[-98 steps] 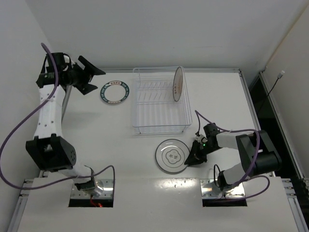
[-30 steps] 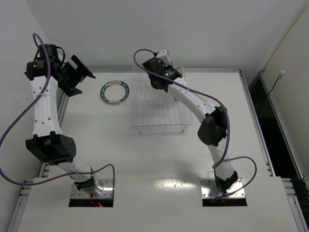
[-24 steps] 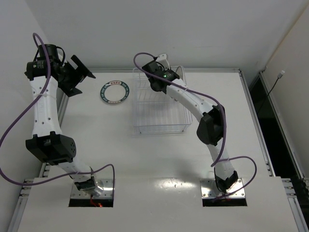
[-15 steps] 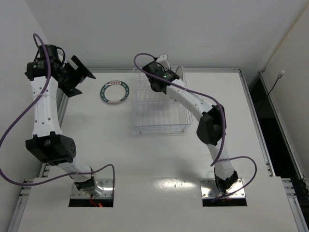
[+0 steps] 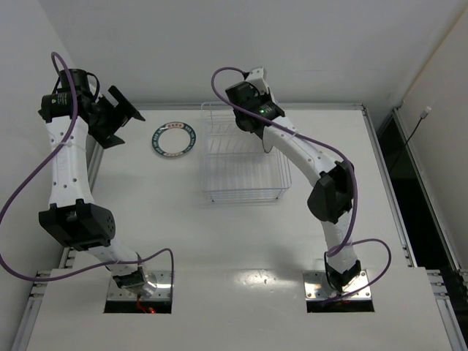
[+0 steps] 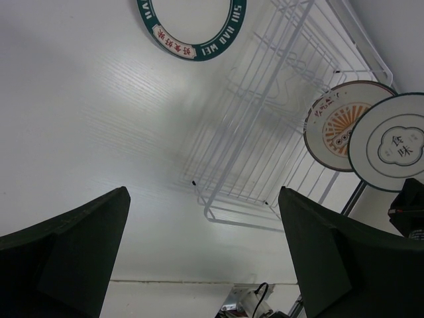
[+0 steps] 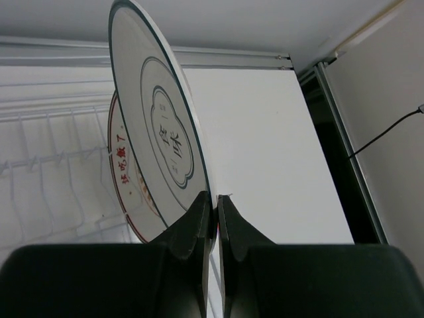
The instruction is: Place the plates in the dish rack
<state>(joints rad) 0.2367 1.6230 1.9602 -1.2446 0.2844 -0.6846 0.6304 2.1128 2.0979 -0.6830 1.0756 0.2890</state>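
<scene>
The left gripper [image 5: 126, 124] hangs above the table's [image 5: 183, 241] far left corner with its fingers spread wide, holding nothing. The teal plate [image 5: 174, 139] lies flat just left of the rack [image 5: 241, 183]. In the rack's far right part the orange plate [image 6: 338, 126] stands on edge between the tines. Just beside it, the right gripper [image 7: 215, 209] pinches the rim of the grey plate [image 7: 159, 132] and holds it upright; whether the plate touches the rack cannot be told.

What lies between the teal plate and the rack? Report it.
Only bare table; the top view shows the teal plate and rack apart.
</scene>
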